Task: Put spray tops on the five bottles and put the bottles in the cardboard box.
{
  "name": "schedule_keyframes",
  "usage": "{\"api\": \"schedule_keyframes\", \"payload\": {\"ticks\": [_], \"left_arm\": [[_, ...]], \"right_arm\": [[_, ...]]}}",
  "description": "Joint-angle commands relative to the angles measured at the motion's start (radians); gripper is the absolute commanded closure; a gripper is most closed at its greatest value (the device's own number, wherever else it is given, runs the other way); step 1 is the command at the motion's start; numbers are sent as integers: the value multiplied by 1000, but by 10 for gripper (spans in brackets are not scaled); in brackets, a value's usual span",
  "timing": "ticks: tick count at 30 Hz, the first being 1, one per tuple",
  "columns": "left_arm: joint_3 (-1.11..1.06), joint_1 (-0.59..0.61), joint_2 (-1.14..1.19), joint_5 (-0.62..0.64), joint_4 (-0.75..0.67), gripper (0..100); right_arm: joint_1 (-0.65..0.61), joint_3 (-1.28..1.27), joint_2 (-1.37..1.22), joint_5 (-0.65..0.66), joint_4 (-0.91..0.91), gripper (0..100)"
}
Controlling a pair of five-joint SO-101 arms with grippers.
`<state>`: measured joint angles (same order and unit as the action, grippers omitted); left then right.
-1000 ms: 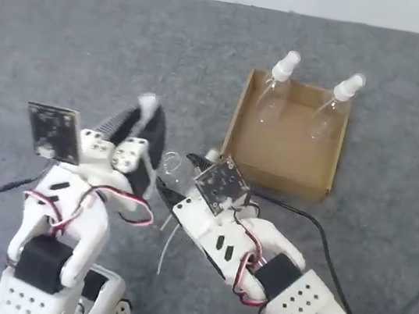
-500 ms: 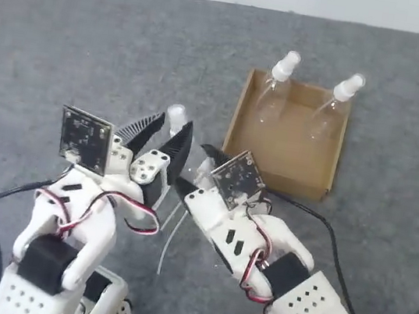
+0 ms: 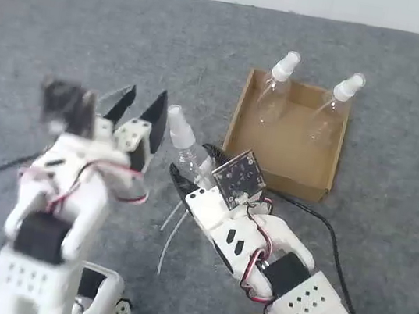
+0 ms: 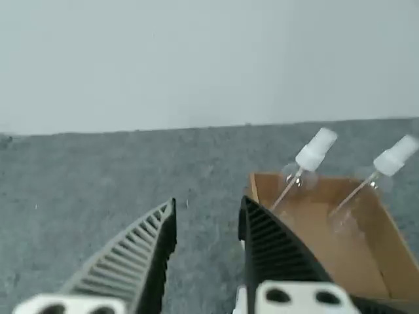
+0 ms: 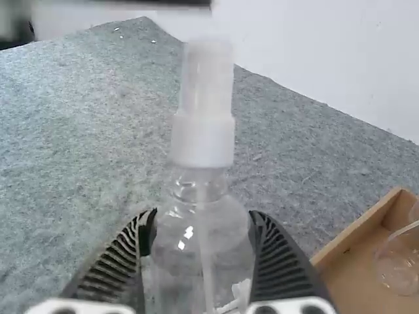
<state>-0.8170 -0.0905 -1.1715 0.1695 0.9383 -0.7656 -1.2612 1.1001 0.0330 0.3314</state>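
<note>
With the right gripper (image 5: pixel 200 226) clenched on the capped bottle (image 3: pixel 187 150) and the left gripper (image 4: pixel 207 203) released, lift it upright beside the cardboard box's (image 3: pixel 292 187) left wall.

High view down over table (image 3: pixel 93 37); both wrist views low, toward shared cardboard box (image 3: pixel 278 180).

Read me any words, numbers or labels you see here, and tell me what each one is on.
No text can be read anywhere.
The held bottle is clear, with no label.
The two bottles in the box have no labels, and the box is plain.
Any print on the board is too small to read.
</note>
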Motion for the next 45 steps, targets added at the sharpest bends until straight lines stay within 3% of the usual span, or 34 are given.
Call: {"api": "schedule_keyframes", "payload": {"ticks": [1, 15, 21, 24, 34, 37, 41, 45], "left_arm": [[33, 0, 123, -8, -66, 859], [56, 14, 123, -11, -8, 859], [54, 184, 2, -23, 35, 855], [-50, 190, -104, -23, 40, 855], [-417, 21, -416, -140, 40, 853], [-460, 8, -497, -140, 41, 796], [-513, -20, -580, -140, 63, 682], [-550, -61, -611, -140, 61, 670]], "right_arm": [[12, 5, 31, -12, -22, 993], [10, -17, 61, -11, 30, 993], [48, -12, 206, -9, 48, 993], [99, 32, 211, -17, 50, 993], [127, 476, -243, -17, 54, 993], [124, 592, -395, -21, 54, 993], [122, 703, -542, -126, 54, 993], [111, 763, -608, -144, 91, 993]]}}
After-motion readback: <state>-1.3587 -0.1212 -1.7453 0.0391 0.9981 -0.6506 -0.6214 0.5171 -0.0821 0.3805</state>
